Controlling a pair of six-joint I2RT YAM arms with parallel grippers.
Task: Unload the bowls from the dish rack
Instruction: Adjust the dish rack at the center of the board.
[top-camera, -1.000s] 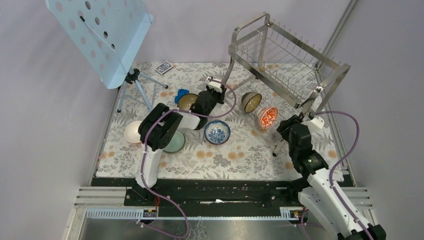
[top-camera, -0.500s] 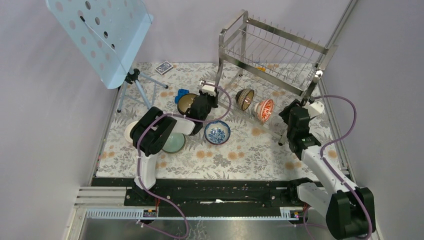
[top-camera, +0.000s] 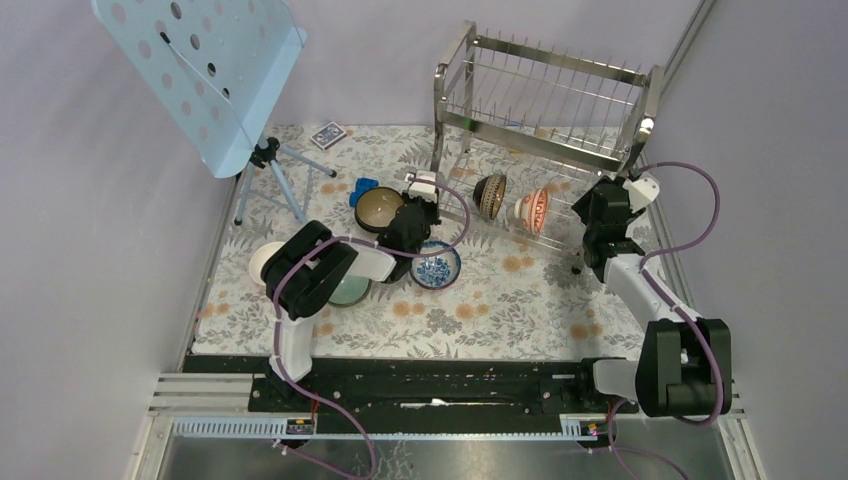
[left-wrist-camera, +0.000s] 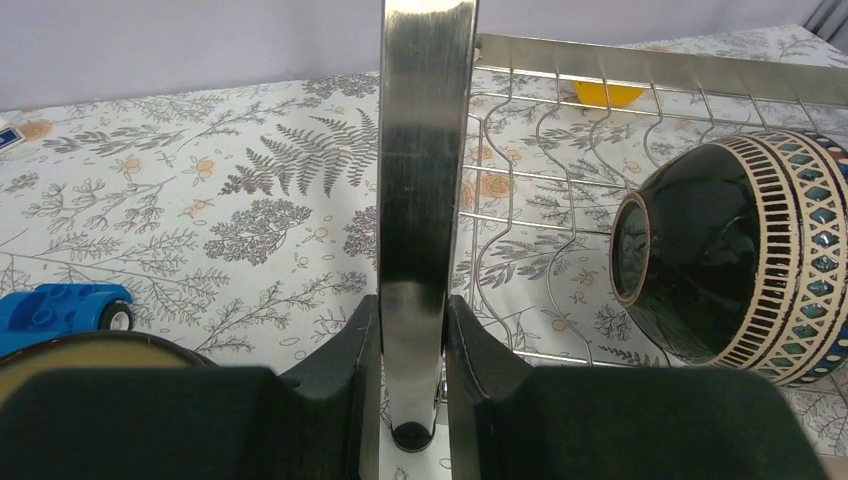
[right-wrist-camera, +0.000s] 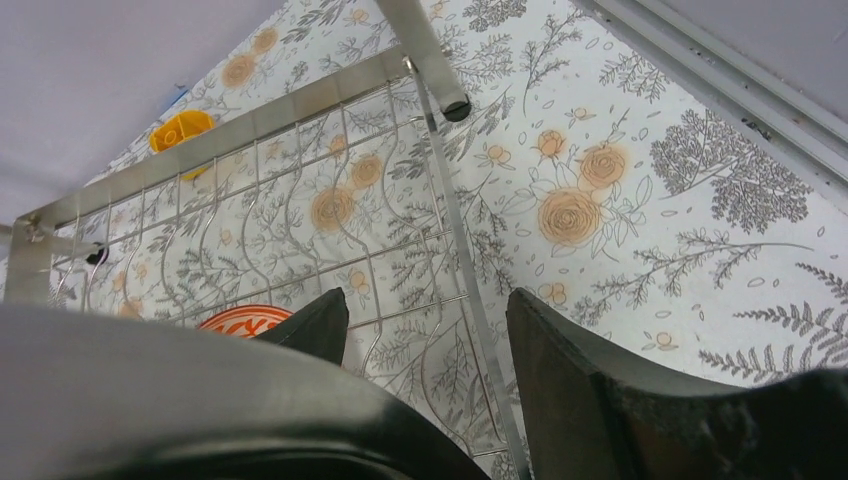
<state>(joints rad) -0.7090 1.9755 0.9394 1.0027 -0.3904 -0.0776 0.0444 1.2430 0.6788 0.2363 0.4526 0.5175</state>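
The shiny steel two-tier dish rack (top-camera: 545, 100) stands upright at the table's (top-camera: 480, 300) far right, its long axis running left-right. The left hand (left-wrist-camera: 412, 330) clamps its near-left leg, and the right hand (right-wrist-camera: 425, 330) gapes. A dark patterned bowl (left-wrist-camera: 730, 260) and an orange-red bowl (top-camera: 531, 211) stand on edge in the lower tier.

dish rack (top-camera: 545, 142) from tilted to upright

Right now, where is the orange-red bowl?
In the top view the orange-red bowl stands on edge on the lower tier of the rack, right of centre, just right of the dark patterned bowl.
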